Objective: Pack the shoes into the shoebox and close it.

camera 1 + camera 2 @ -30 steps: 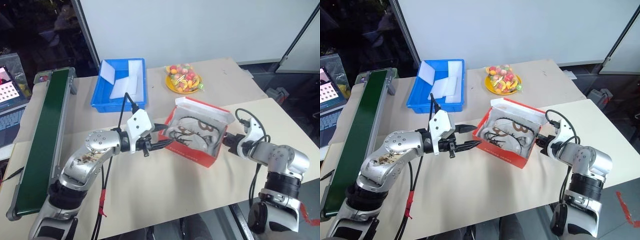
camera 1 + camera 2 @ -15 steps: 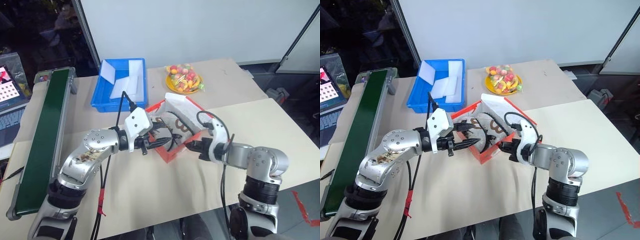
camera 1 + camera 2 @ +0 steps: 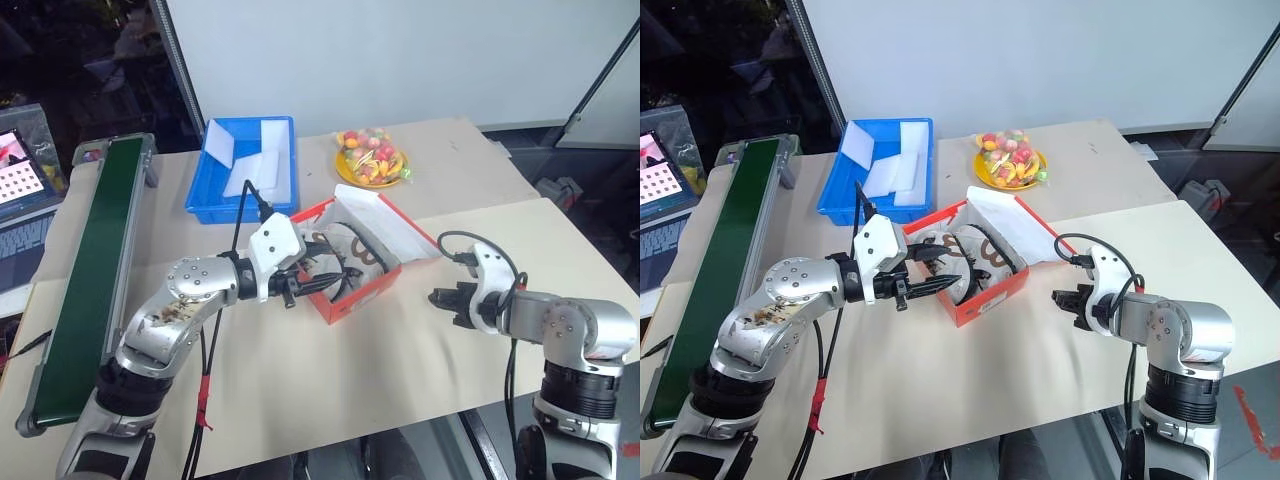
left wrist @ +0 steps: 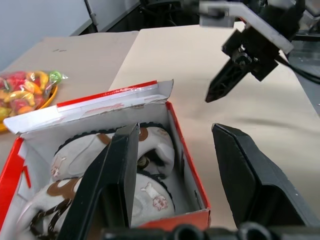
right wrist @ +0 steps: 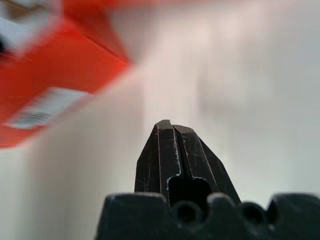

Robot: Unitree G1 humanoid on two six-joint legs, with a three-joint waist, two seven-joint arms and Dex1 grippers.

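The shoebox (image 3: 350, 270) sits skewed near the middle of the table (image 3: 330, 390), lid (image 3: 385, 222) leaning outward on the far right side, with the patterned shoes (image 4: 120, 175) lying inside. The left tool (image 4: 175, 180) is half open and straddles the near wall of the box, one finger inside against the shoes and the other outside; it does not look clamped on anything. The right tool (image 3: 1060, 296) hovers over bare table to the right of the box, fingers pressed together and holding nothing. My worry is the lid: if the right tool swats it down while that left finger is inside, the flap will jam on it or the light box will skid and twist further. A shoe heel riding high could also keep the lid from seating.
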